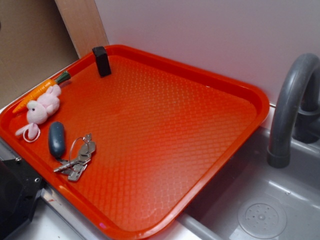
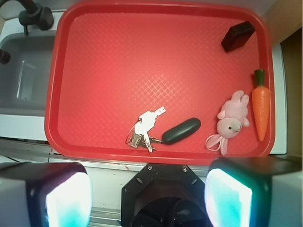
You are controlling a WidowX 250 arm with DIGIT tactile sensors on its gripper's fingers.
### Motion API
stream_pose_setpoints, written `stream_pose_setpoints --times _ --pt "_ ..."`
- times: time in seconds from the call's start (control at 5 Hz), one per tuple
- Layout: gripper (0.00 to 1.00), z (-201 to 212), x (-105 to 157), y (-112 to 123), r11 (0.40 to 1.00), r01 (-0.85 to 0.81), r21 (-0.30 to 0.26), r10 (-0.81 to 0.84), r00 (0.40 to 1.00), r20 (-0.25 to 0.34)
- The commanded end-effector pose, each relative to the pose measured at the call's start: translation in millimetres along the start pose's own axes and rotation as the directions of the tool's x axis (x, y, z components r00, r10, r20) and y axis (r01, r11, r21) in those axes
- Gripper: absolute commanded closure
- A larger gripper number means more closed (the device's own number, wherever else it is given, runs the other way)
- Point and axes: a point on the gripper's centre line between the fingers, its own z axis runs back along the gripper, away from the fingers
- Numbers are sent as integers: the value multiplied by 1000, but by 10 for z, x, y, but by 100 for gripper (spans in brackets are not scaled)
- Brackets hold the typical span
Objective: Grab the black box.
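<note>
The black box [image 1: 102, 61] is a small matte block standing at the far left corner of the orange tray [image 1: 260, 100], close to the rim. In the wrist view the black box [image 2: 238, 36] lies at the tray's top right corner. My gripper [image 2: 149, 198] hangs high above the counter, outside the tray's near edge and far from the box. It is open, with its two pale pads [image 2: 68, 198] wide apart and nothing between them. The exterior view does not show the gripper.
On the tray [image 2: 52, 94] lie a dark blue key fob [image 2: 181, 131] with keys [image 2: 147, 125], a pink toy bunny [image 2: 232, 118] and a toy carrot [image 2: 261, 106]. A grey sink [image 1: 260, 200] with a faucet [image 1: 290, 100] adjoins the tray. A large black angular device [image 1: 15, 195] sits at the near left.
</note>
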Motion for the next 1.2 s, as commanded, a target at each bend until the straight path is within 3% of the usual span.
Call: stream_pose_setpoints --times 0.0,0.2,0.4,0.6,0.8,1.0 --pt "0 -851 654 759 916 -365 168 383 919 -93" --pt "0 -969 949 1085 785 -590 186 596 803 32" --pt "0 -1140 1050 1380 667 -732 141 719 682 138" --pt "0 -1192 1228 1543 627 -767 140 726 640 251" --pt "0 -1298 1306 1772 603 -784 149 743 620 252" --pt "0 -1378 1416 1918 556 -825 99 786 561 262"
